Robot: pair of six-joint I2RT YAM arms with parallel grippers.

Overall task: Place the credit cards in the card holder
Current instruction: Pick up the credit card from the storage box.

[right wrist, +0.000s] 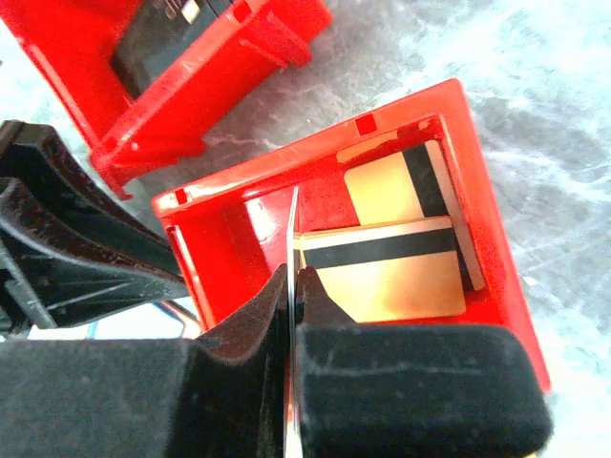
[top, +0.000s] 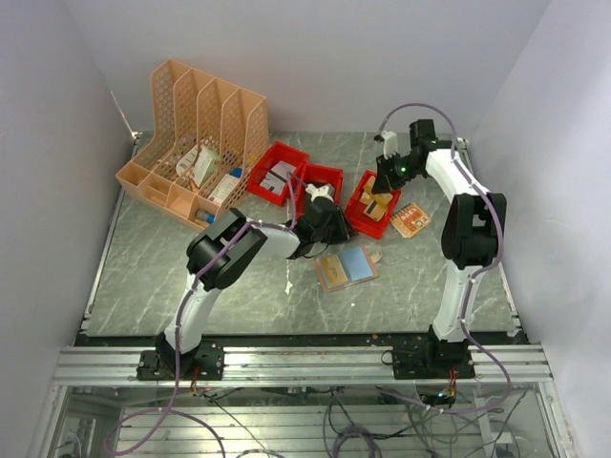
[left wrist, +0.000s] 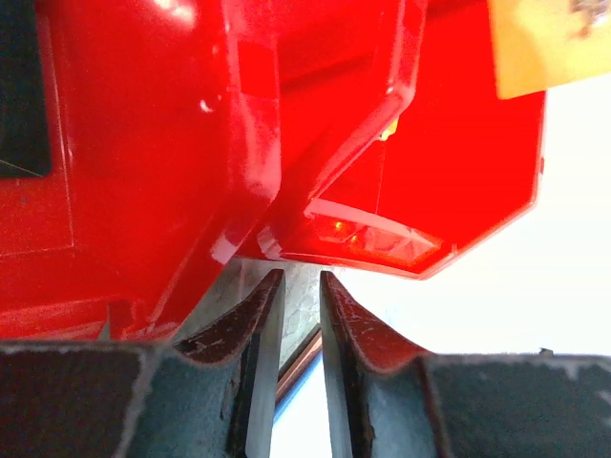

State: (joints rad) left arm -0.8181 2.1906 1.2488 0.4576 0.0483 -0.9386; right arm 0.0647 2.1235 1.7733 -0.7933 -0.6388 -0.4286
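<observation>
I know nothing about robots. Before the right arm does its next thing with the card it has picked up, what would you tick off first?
1. Right pincer shut firmly on the thin card, seen edge-on: ok.
2. Card lifted clear of the red plastic bin that has gold striped cards in it: cannot tell.
3. Salmon-pink flat card holder lying flat on the grey marbled table: ok.
4. Holder open to take a card: ok.
5. Left pincer out of the way: not ok; it sits close beside the holder, jaws slightly apart and empty.
</observation>
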